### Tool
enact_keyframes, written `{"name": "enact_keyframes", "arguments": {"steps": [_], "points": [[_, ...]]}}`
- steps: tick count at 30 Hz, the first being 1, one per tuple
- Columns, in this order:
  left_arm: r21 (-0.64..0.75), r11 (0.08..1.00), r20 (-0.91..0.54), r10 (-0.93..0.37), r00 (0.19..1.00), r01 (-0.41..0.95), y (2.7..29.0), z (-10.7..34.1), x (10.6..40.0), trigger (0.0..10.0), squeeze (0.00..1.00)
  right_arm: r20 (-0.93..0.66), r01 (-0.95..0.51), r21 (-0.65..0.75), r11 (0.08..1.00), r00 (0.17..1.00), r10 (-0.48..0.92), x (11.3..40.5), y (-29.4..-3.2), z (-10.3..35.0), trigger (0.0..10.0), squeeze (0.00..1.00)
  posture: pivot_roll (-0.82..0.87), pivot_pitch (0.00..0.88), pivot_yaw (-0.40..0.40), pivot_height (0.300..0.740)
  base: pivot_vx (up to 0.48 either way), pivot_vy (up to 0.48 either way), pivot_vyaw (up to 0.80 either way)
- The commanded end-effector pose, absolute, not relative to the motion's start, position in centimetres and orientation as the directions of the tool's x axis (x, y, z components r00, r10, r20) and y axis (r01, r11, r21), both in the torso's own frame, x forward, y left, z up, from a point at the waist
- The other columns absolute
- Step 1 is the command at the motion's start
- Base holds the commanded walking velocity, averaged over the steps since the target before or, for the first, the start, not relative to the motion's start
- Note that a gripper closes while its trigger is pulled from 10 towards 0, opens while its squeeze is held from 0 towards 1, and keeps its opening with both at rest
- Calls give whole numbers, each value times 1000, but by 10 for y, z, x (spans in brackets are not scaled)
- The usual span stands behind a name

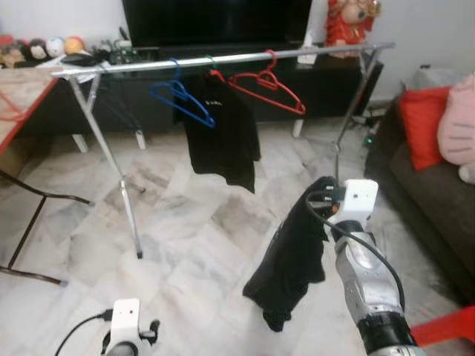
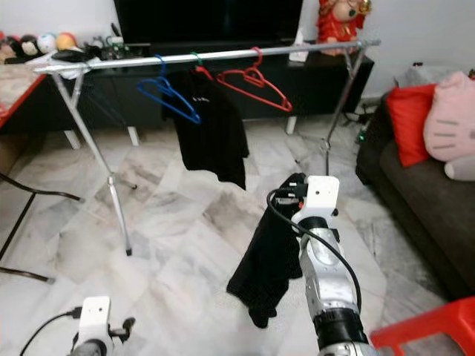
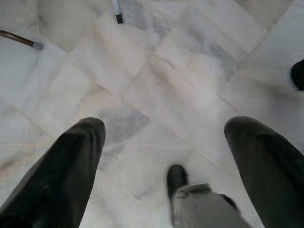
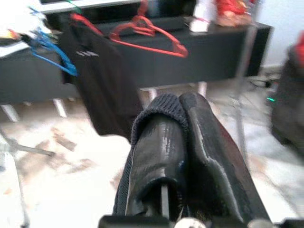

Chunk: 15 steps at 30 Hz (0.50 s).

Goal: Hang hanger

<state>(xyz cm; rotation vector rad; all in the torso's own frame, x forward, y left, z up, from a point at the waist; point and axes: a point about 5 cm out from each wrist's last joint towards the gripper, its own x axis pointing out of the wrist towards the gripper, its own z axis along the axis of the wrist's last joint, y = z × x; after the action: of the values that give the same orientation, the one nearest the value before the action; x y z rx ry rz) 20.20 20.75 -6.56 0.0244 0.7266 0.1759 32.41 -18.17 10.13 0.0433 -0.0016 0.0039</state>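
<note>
1. Right hand (image 4: 175,142) raised in front of the body, fingers pressed together on the collar edge of a black garment (image 1: 293,259); rest of the cloth hanging free below the grip, clear of the marble floor (image 1: 193,245).
2. Gripped high, presumably to keep the cloth off the floor while carried to the clothes rail (image 1: 223,61).
3. No hanger discernible inside the held garment; cannot tell whether one is there.
4. Rail well ahead of the right hand, on crossed legs in front of a dark TV cabinet (image 1: 319,81). On the rail: blue hanger (image 1: 182,96), bare; black shirt (image 1: 223,133) on a red hanger; second red hanger (image 1: 267,89), bare.
5. Open stretch of rail beyond the second red hanger: likely target.
6. Right forearm angled up and forward, wrist tilted toward the rail.
7. Left hand (image 3: 166,166) low at the side, fingers wide apart, holding nothing, aimed at the floor.
8. Sofa (image 1: 438,193) with a red cushion (image 1: 423,126) to the right.
</note>
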Motion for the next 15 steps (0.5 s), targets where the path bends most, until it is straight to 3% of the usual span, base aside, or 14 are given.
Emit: {"name": "enact_keyframes", "arguments": {"steps": [1, 13, 15], "points": [[80, 984, -669, 172, 723, -160, 208, -68, 199, 10000, 0, 55, -1, 53, 999, 998, -2, 329, -181, 114, 10000, 0, -77, 0, -21, 716, 0, 0, 0], [47, 985, -670, 154, 727, -165, 209, -67, 199, 10000, 0, 49, 8, 55, 998, 999, -10, 329, -182, 112, 10000, 0, -75, 0, -19, 716, 0, 0, 0], [49, 985, -670, 156, 726, -166, 209, -67, 199, 10000, 0, 47, 8, 56, 998, 999, -11, 329, -183, 111, 10000, 0, -75, 0, -19, 716, 262, 0, 0]]}}
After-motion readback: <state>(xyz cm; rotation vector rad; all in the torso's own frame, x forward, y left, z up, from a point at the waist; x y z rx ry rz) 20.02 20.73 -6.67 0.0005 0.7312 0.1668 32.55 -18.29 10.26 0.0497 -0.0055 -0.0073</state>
